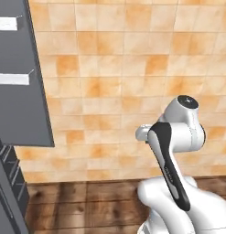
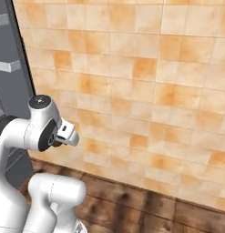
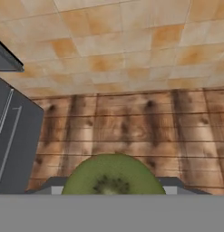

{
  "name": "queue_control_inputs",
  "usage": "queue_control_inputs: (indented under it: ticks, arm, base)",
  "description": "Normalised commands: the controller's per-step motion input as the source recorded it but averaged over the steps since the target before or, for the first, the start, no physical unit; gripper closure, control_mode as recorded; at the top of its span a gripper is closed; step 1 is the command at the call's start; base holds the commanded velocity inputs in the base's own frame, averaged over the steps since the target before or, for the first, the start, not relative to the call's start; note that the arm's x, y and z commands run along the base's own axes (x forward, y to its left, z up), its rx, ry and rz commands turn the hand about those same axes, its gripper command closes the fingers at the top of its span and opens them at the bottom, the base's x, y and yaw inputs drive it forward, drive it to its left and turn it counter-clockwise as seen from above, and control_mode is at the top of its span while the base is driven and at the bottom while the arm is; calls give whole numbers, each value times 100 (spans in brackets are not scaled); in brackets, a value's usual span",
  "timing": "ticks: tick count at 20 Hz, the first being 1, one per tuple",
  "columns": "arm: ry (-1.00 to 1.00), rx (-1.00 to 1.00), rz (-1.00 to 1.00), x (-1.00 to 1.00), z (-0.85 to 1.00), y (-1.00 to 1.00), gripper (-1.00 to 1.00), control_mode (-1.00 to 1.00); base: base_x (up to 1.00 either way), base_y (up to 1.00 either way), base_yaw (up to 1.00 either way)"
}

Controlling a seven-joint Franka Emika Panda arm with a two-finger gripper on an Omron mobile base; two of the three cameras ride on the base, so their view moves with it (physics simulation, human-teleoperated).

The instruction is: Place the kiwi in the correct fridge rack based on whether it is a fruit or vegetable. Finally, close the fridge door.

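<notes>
The kiwi (image 3: 112,174) shows in the hand view as a rounded olive-green fruit at the bottom centre. My gripper (image 3: 113,189) is shut on it, with a grey fingertip (image 3: 53,186) showing on each side. The gripper hangs over the wooden floor and looks down at it. The fridge's dark grey body (image 1: 18,91) stands at the left edge of the left base view, with pale strips on it. It appears again as the fridge (image 2: 9,68) in the right base view and as a dark fridge panel (image 3: 13,145) left of the kiwi. Its racks are in view.
An orange-tiled wall (image 1: 132,82) runs straight ahead, meeting a dark wooden floor (image 1: 87,201). My white arm (image 1: 178,137) is folded up in front of the wall. The tiled wall (image 3: 122,50) lies beyond the floor planks (image 3: 131,127) in the hand view.
</notes>
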Motion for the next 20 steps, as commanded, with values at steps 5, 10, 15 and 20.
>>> queue_control_inputs:
  ticks: [5, 10, 15, 20]
  arm:
    - [0, 0, 0, 0, 0, 0, 100, 100]
    - [0, 0, 0, 0, 0, 0, 100, 100]
    - [0, 0, 0, 0, 0, 0, 100, 100]
    - [0, 0, 0, 0, 0, 0, 100, 100]
  base:
    - [92, -34, 61]
    - [44, -8, 96]
    - [28, -14, 98]
    - [30, -40, 87]
